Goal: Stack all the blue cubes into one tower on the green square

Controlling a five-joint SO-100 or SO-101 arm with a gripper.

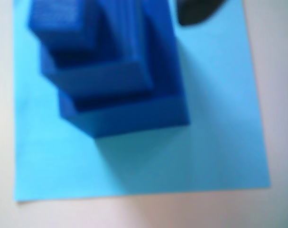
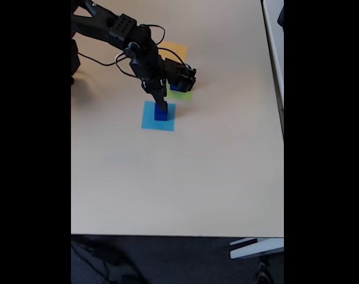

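End effector down on blue cube stack, grip state unclear. 3 blue cubes tiered on light-blue square, not green square. Risk: stack offset toward one corner; lifting or nudging could topple it.

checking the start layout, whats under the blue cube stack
The blue cubes sit stacked on the light-blue square, which lies on the table. The paper beneath the bottom cube is covered.
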